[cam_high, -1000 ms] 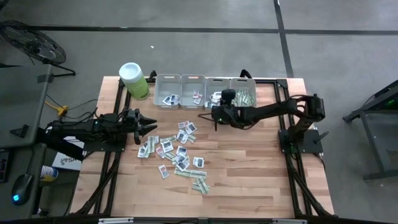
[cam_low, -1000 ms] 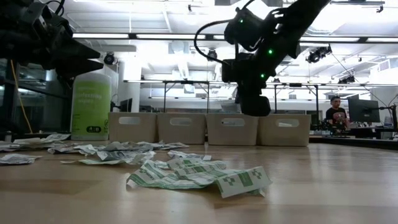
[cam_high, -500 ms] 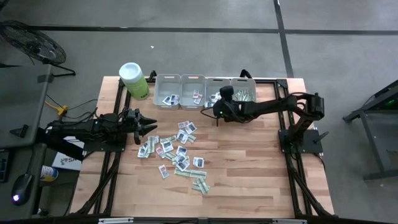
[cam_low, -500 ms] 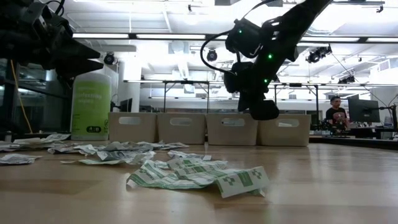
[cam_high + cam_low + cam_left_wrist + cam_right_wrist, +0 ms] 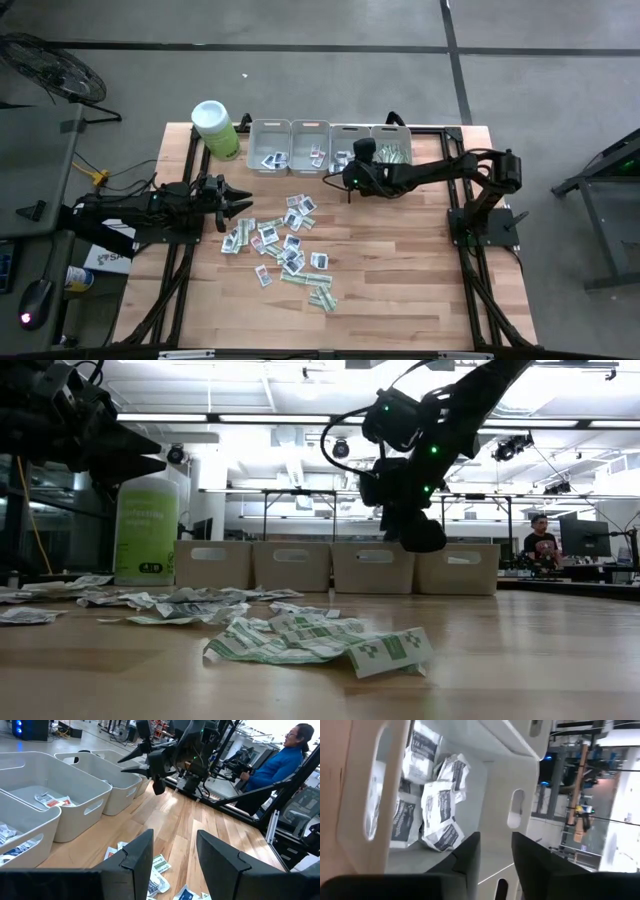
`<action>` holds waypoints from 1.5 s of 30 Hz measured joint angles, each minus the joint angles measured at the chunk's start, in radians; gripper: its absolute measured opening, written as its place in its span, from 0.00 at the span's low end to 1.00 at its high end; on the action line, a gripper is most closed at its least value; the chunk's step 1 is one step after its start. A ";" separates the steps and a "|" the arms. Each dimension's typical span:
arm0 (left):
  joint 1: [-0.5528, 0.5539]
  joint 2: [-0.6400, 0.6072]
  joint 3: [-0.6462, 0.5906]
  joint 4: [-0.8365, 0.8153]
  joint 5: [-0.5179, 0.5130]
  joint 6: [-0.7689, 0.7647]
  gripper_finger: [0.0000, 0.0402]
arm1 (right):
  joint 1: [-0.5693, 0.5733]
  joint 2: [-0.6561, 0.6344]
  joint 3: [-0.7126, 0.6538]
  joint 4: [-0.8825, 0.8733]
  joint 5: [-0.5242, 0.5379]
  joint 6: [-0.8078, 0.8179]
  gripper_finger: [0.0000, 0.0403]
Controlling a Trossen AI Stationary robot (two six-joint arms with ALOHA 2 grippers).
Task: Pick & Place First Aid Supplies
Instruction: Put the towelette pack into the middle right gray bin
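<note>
- First aid packets point(image 5: 285, 245) lie scattered mid-table: squarish white ones with dark, blue or red prints, plus green-and-white strips point(image 5: 320, 640).
- Right gripper point(image 5: 352, 170), fingers parted and empty, hovers by the third grey bin point(image 5: 349, 133), which holds white packets point(image 5: 440, 810).
- Left gripper point(image 5: 240, 200) waits spread apart beside the pile.

Grey floor point(image 5: 560, 60), bright ceiling strip lights point(image 5: 290, 418).

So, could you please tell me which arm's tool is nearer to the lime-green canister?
Left. The left tool hangs over the table's left side, a short way below the canister in the high view. The right tool is far off, at the third bin.
</note>
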 joint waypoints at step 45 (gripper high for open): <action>0.000 0.000 0.000 0.000 0.000 0.000 0.37 | 0.283 0.223 0.000 0.496 -0.362 0.162 0.30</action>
